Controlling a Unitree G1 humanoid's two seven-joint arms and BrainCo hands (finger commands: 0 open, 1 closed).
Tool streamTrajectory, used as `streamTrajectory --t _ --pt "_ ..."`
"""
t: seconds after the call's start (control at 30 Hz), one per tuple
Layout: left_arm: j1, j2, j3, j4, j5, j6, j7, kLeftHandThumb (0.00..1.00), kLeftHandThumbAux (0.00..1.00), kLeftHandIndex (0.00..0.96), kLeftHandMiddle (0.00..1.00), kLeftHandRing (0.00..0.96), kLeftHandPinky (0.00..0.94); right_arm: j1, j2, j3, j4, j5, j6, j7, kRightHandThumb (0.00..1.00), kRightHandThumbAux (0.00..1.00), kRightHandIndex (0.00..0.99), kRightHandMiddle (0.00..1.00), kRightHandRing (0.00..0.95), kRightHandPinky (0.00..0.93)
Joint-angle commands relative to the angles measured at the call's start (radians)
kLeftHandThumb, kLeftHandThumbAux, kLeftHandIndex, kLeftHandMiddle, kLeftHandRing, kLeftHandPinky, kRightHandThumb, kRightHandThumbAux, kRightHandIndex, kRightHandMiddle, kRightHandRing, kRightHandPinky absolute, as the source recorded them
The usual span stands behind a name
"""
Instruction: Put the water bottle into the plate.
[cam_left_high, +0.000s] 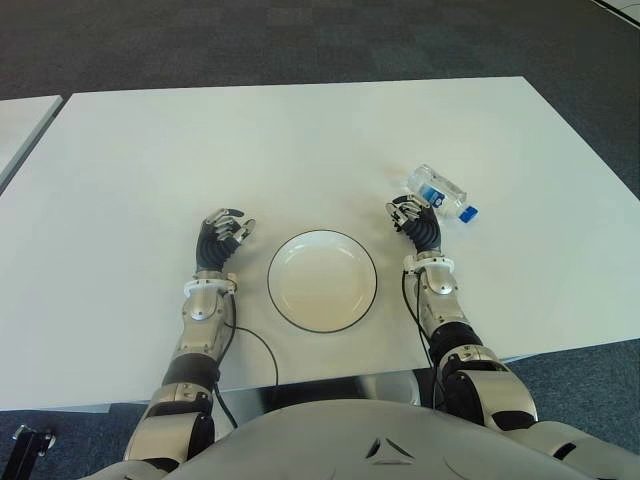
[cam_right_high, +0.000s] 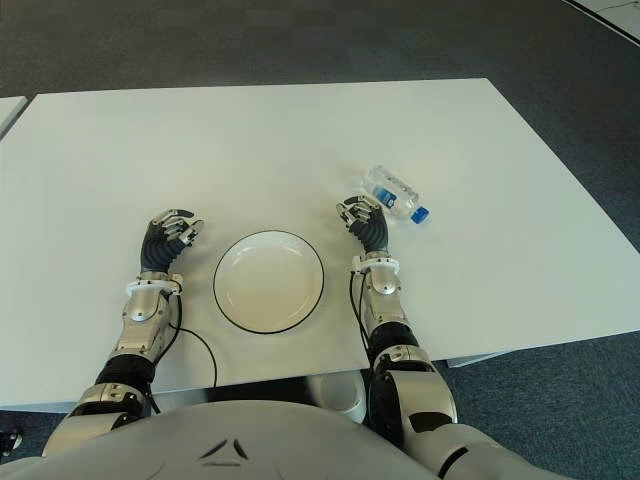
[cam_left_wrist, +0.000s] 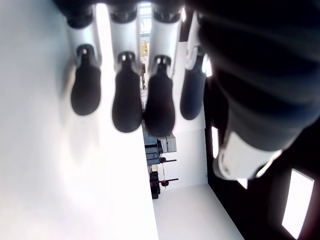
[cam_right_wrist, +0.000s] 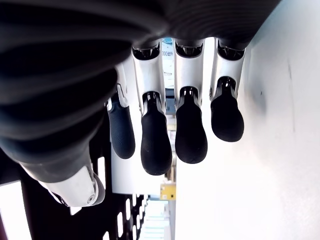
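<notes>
From my seat I count one plate (cam_left_high: 322, 280), one bottle (cam_left_high: 438, 192), one table (cam_left_high: 300, 140) and my two hands. Nearest me, my forearms reach out over the table's front edge, one on each side of the plate. The plate is round and white with a thin dark rim, it sits flat on the table between the two hands, and it holds nothing. My left hand (cam_left_high: 222, 238) shows just beside the plate on its left; in its wrist view the fingers (cam_left_wrist: 127, 105) hang loosely curved, slightly apart from one another, with nothing between them and the thumb. My right hand (cam_left_high: 414, 220) shows beside the plate on its right and a little farther out; its wrist view shows the same slack, parted fingers (cam_right_wrist: 156, 145), gripping nothing. Just beyond the right hand's fingertips lies the bottle, on its side on the table, clear with a blue label and a blue cap that points away to the right. I cannot tell whether the fingertips touch it. It lies outside the plate, off to the plate's far right. Beyond the table's far edge is dark carpet (cam_left_high: 300, 45).
</notes>
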Motion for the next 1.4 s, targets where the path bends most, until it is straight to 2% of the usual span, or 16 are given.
streamTrajectory --t 0.03,0.33,0.6,0.7,0.9,1.0,1.03,1.07,1.1,1.13,1.2,1.23,1.3,1.4 --pt "0.017 -0.010 -0.006 0.014 0.008 0.037 0.016 0.705 0.718 0.434 0.691 0.679 0.647 0.011 0.000 -0.006 0.007 0.009 0.001 0.004 0.708 0.726 0.438 0.710 0.702 0.705" --pt "0.019 -0.011 -0.009 0.007 0.009 0.051 0.022 0.704 0.719 0.434 0.687 0.676 0.647 -0.010 -0.025 -0.009 -0.157 -0.013 0.047 -0.038 0.710 0.726 0.438 0.713 0.707 0.709" --pt "0.018 -0.016 -0.010 0.008 0.013 0.058 0.036 0.705 0.718 0.435 0.694 0.683 0.662 -0.066 -0.081 0.004 -0.298 -0.121 0.082 -0.149 0.709 0.727 0.437 0.721 0.718 0.724" --pt "0.018 -0.014 -0.011 0.013 0.014 0.050 0.032 0.705 0.718 0.434 0.694 0.683 0.661 -0.081 -0.108 0.017 -0.310 -0.189 0.045 -0.205 0.708 0.727 0.437 0.717 0.714 0.719" --pt "0.017 -0.015 -0.010 0.017 0.012 0.045 0.031 0.705 0.718 0.434 0.691 0.679 0.654 -0.112 -0.149 0.033 -0.301 -0.266 0.027 -0.275 0.706 0.727 0.435 0.679 0.672 0.642" --pt "0.017 -0.017 -0.010 0.020 0.015 0.040 0.035 0.705 0.718 0.434 0.690 0.679 0.656 -0.145 -0.185 0.053 -0.292 -0.328 0.036 -0.307 0.698 0.729 0.423 0.560 0.540 0.491" --pt "0.017 -0.017 -0.010 0.020 0.015 0.039 0.036 0.705 0.718 0.434 0.691 0.680 0.659 -0.153 -0.193 0.059 -0.288 -0.342 0.039 -0.312 0.689 0.730 0.413 0.425 0.406 0.386" --pt "0.017 -0.017 -0.010 0.021 0.015 0.037 0.036 0.705 0.718 0.434 0.691 0.680 0.659 -0.174 -0.214 0.066 -0.259 -0.362 0.049 -0.318 0.687 0.730 0.411 0.397 0.378 0.364" --pt "0.016 -0.017 -0.009 0.021 0.015 0.036 0.036 0.705 0.718 0.434 0.692 0.681 0.662 -0.189 -0.227 0.071 -0.236 -0.374 0.055 -0.323 0.570 0.711 0.322 0.325 0.313 0.309" --pt "0.016 -0.017 -0.010 0.023 0.015 0.035 0.036 0.705 0.718 0.434 0.692 0.681 0.663 -0.209 -0.250 0.082 -0.208 -0.399 0.076 -0.330 0.526 0.705 0.290 0.299 0.289 0.290" --pt "0.015 -0.016 -0.010 0.025 0.016 0.033 0.036 0.705 0.718 0.435 0.694 0.683 0.665 -0.230 -0.273 0.096 -0.176 -0.428 0.097 -0.341 0.421 0.647 0.166 0.190 0.192 0.202" --pt "0.014 -0.015 -0.010 0.027 0.015 0.032 0.034 0.705 0.718 0.435 0.694 0.683 0.665 -0.235 -0.286 0.107 -0.172 -0.449 0.122 -0.344 0.407 0.639 0.148 0.175 0.179 0.190" --pt "0.014 -0.014 -0.009 0.030 0.014 0.029 0.032 0.705 0.718 0.435 0.696 0.684 0.665 -0.239 -0.304 0.130 -0.183 -0.490 0.184 -0.345 0.387 0.550 0.063 0.080 0.083 0.091" --pt "0.013 -0.013 -0.008 0.032 0.016 0.027 0.036 0.705 0.718 0.435 0.698 0.686 0.668 -0.247 -0.314 0.157 -0.194 -0.532 0.272 -0.349 0.398 0.452 0.020 0.026 0.027 0.029"
